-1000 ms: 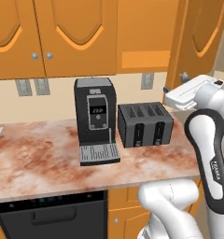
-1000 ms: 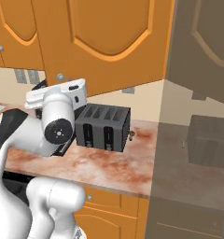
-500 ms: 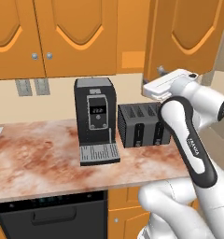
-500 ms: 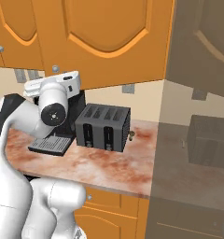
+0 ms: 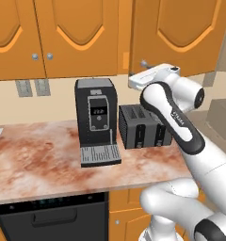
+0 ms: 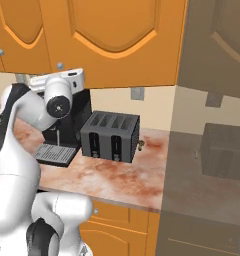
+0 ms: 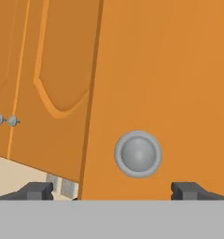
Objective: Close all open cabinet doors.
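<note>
Now my gripper (image 7: 111,190), fingers spread apart, faces the ajar cabinet door (image 7: 170,70), its knob (image 7: 137,153) at five o'clock; next, I'd push it shut.

We can make out only "FRANKA" lettering on the arm's dark forearm link (image 5: 177,116); the coffee machine's display (image 5: 99,111) stays unreadable.

Three doors (image 5: 82,33) hang above the counter (image 5: 39,164); on it stand one coffee machine (image 5: 96,120) and one toaster (image 5: 142,126).
</note>
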Controlling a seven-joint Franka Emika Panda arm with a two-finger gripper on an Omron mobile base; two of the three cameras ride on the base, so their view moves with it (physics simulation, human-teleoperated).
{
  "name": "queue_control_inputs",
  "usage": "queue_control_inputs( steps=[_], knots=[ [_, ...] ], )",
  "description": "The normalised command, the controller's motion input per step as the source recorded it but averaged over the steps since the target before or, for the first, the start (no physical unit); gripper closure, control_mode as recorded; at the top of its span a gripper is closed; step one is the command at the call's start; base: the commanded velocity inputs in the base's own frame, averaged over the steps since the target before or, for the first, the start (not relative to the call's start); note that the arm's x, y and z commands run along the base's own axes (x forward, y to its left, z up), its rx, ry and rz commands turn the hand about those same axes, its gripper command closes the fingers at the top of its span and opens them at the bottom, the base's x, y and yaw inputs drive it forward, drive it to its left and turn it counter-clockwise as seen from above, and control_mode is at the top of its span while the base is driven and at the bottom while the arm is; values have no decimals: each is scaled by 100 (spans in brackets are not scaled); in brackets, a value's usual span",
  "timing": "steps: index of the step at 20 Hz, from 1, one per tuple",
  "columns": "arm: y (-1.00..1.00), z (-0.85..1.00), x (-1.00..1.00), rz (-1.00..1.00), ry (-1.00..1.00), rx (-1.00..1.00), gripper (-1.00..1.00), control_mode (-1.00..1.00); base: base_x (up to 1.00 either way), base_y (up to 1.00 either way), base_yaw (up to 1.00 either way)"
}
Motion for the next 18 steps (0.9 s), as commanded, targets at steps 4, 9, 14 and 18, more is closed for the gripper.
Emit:
queue_control_inputs(
  steps=[4,9,14,18],
  knots=[
    [33,0,71,1,2,0,-100,-100,0,0,0],
    [32,0,72,1,2,0,-100,-100,0,0,0],
    [30,0,71,1,2,0,-100,-100,0,0,0],
    [28,0,71,1,3,1,-100,-100,0,0,0]
  ],
)
